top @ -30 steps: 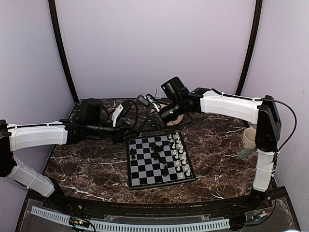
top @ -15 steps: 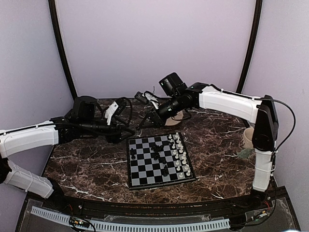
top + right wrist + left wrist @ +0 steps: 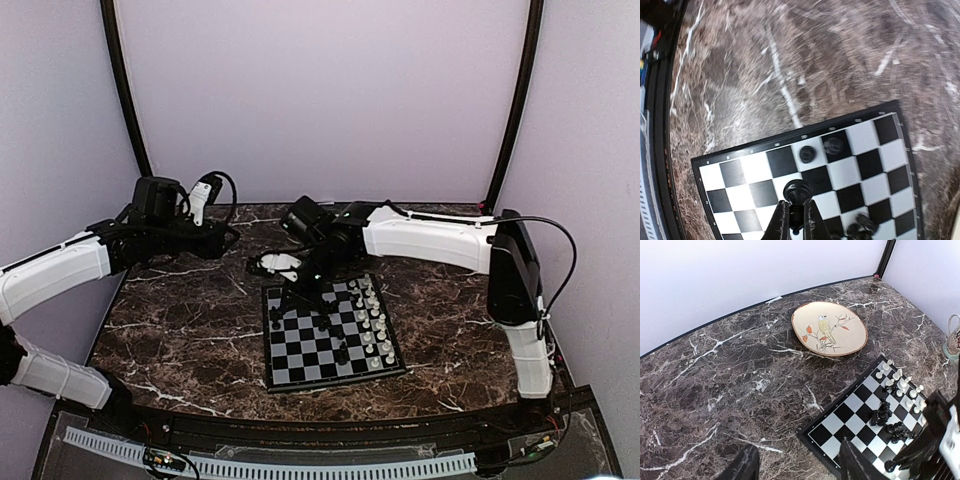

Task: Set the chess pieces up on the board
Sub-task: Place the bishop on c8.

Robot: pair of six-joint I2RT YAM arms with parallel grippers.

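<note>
The right end effector [image 3: 796, 205] is closed on a small black piece [image 3: 797, 191], its two fingers pinching the stem just below the rounded head. It holds the piece over the squares near the far left corner of the board [image 3: 300, 362]; whether the base touches a square cannot be told. Just beyond it, two more black pieces [image 3: 806, 154] stand on neighbouring squares in the board's edge row. The board lies on the marble table [image 3: 200, 330] in front of the arms, with the white pieces [image 3: 372, 320] lined up along its right side and a loose cluster of black ones [image 3: 325, 315] near the middle. The left end effector [image 3: 797, 456] hangs above the table to the left of the board, fingers spread apart with nothing between them. A bird-painted plate [image 3: 830, 329] sits beyond the board.
</note>
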